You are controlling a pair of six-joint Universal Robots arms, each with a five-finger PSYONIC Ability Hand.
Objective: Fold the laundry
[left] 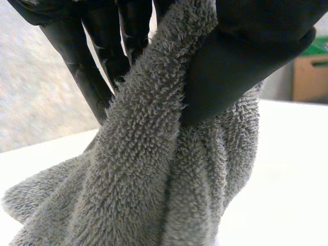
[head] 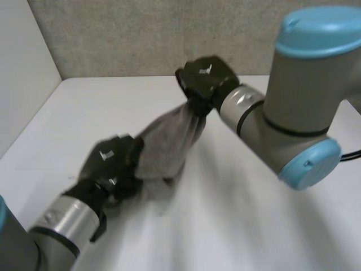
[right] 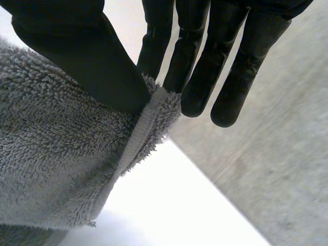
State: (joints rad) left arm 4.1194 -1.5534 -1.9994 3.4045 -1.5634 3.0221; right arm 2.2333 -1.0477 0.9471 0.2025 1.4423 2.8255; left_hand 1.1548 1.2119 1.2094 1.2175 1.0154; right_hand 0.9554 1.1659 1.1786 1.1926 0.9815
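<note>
- A grey terry towel [head: 169,141] is stretched between the two hands above the white tabletop [head: 254,214]. It slants from a low end at the near left up to a higher end further back.
- The left hand [head: 113,165] has the towel's lower end, well above the tabletop, where the cloth gathers into a thick wad.
- In the left wrist view that hand's thumb [left: 246,66] presses over a ridge of the pile. The fingers [left: 105,56] stand behind the cloth, so the towel is pinched between thumb and fingers. Loose folds hang down below the palm.
- The right hand [head: 204,78] is higher and further back, near the grey wall [head: 141,34]. It holds the towel's upper end, which narrows to a tight bunch there.
- In the right wrist view its thumb clamps the towel just beside the stitched hem [right: 146,128] against the fingers. These are nearly straight and close together, with their tips reaching past the hem.
- The towel's lowest folds seem to rest on the tabletop under the left hand, but the views do not settle whether they touch.
- The right arm [head: 304,107], grey with light-blue caps, reaches in from the right side.
- In the left wrist view a brown cardboard box [left: 310,77] stands beyond the tabletop's far edge.
</note>
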